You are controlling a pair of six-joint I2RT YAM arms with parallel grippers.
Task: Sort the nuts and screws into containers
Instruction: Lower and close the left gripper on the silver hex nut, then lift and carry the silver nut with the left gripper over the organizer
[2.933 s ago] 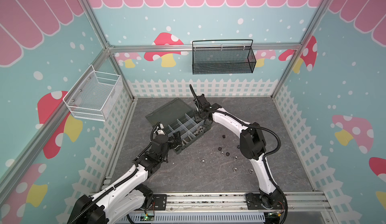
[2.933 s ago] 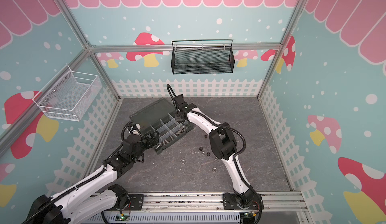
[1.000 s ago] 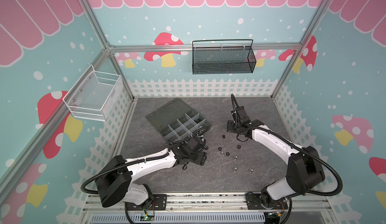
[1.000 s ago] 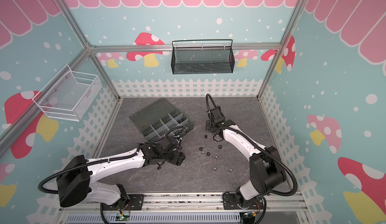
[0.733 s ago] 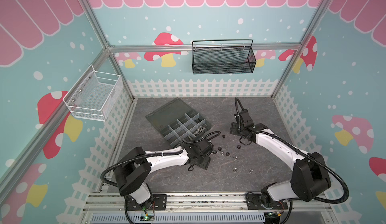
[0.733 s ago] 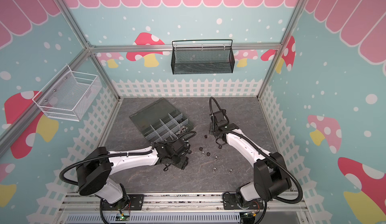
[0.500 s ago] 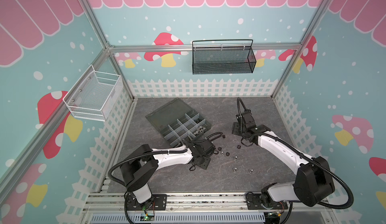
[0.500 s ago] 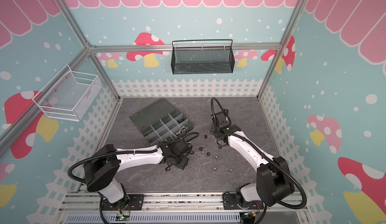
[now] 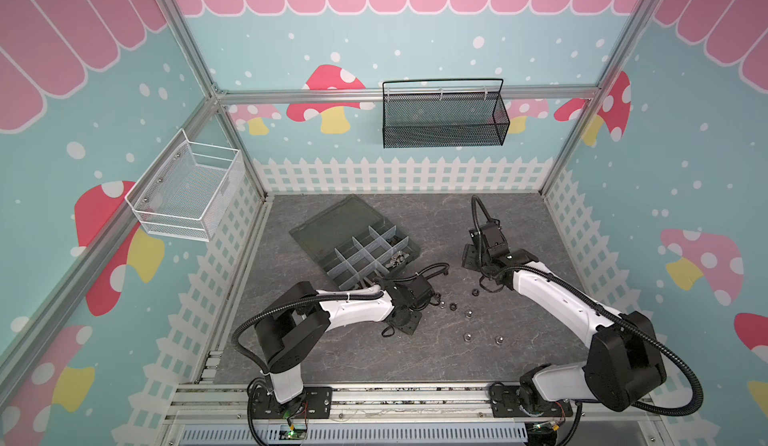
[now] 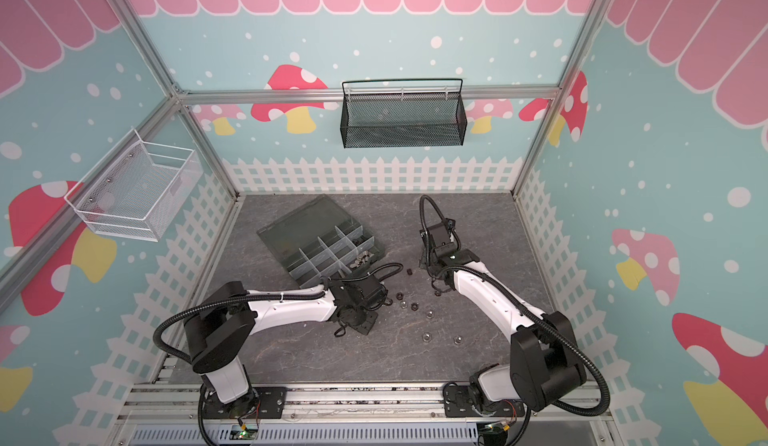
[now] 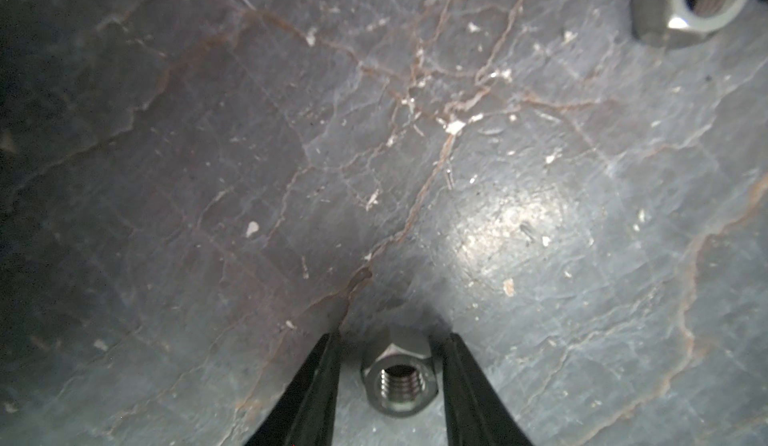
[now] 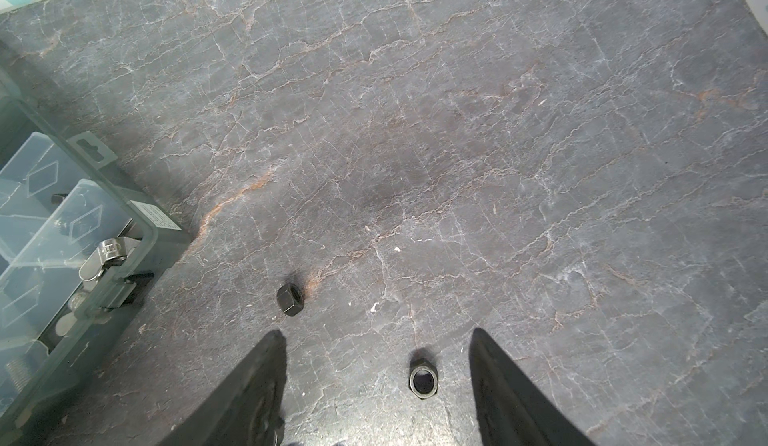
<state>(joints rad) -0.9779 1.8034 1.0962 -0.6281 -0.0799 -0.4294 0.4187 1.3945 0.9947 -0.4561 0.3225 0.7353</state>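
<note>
Left end effector (image 11: 392,338) is down at the worktop (image 11: 498,174), jaws partly open astride a silver nut (image 11: 400,381), with a sliver of gap on each side and nothing gripped yet! Right end effector (image 12: 376,331) hovers wide open and empty, a black nut (image 12: 423,379) lying on the worktop between its jaws. Another black nut (image 12: 291,298) sits nearer the box (image 12: 158,232). In both top views the loose nuts (image 9: 467,337) scatter at four o'clock from the box.

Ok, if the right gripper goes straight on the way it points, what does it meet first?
Probably the bare grey marbled tabletop, beyond the small black hex nut seen between the right gripper's open fingers; how far off is unclear.
</note>
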